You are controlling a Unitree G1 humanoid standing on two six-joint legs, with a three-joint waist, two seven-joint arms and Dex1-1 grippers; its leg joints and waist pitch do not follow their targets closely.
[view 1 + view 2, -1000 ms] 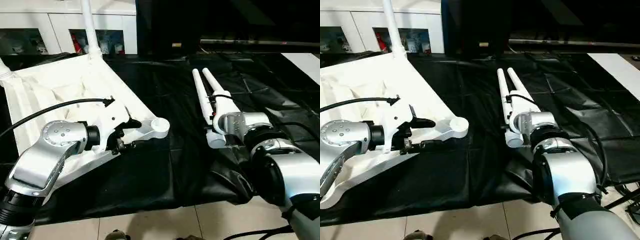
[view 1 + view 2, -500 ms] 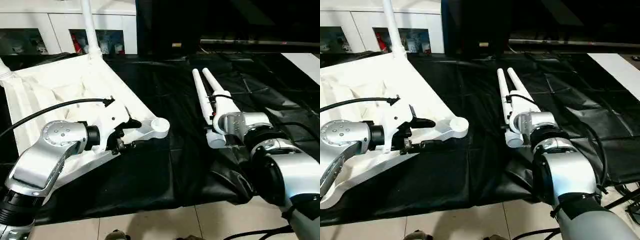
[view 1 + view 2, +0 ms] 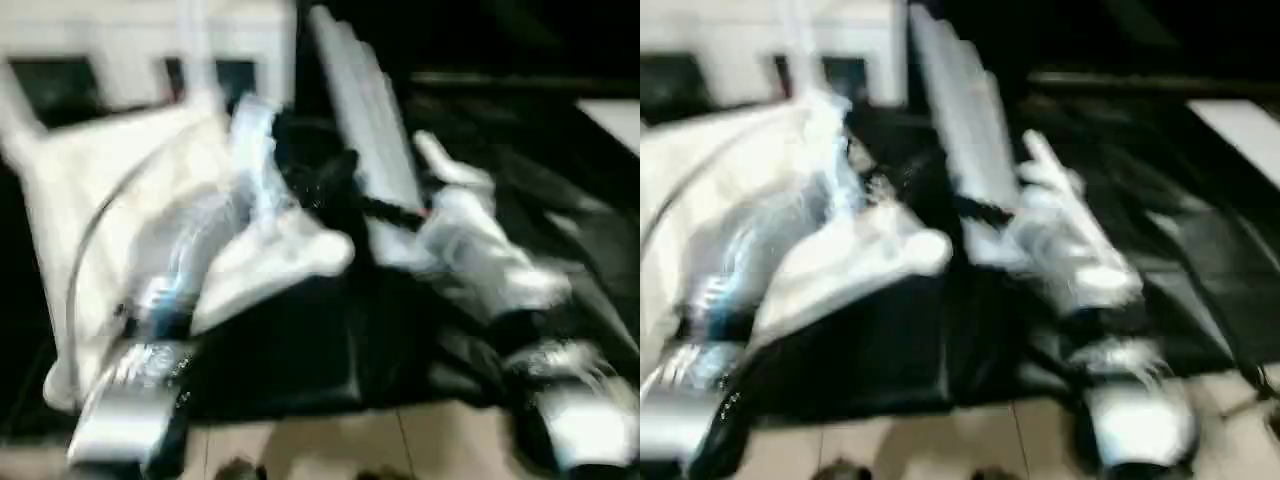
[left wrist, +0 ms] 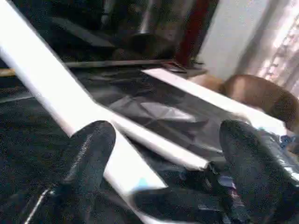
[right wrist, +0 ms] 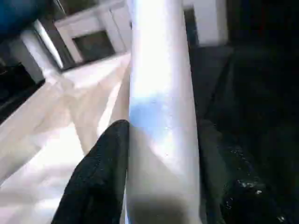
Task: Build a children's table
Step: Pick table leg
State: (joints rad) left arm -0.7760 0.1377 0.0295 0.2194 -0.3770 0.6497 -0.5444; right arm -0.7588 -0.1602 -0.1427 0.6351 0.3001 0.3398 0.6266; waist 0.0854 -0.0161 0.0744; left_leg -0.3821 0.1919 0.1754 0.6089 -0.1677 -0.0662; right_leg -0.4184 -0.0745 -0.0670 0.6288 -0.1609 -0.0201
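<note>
The children's table top (image 3: 90, 190) lies upside down on the black cloth at the left, its near corner socket (image 3: 322, 250) free. My right gripper (image 5: 161, 135) is shut on a white leg (image 5: 159, 84), one black finger on each side. In the head views that leg (image 3: 365, 130) slants up off the cloth, blurred by motion. My left gripper (image 4: 163, 135) is open, its fingers (image 4: 88, 154) wide apart around the same leg (image 4: 60, 93) without touching it. It hovers above the socket (image 3: 325, 185). Another white leg (image 3: 440, 165) seems to lie on the cloth.
A leg (image 3: 195, 50) stands upright in the top's far corner. A white cabinet (image 3: 110, 40) runs along the back. The black cloth (image 3: 300, 350) ends at the work table's front edge, with tiled floor (image 3: 330, 440) below. A white strip (image 3: 610, 115) lies at the far right.
My right gripper has lifted one leg off the cloth and tilted it up toward the table top. My left arm has swung up from the corner socket toward that leg.
</note>
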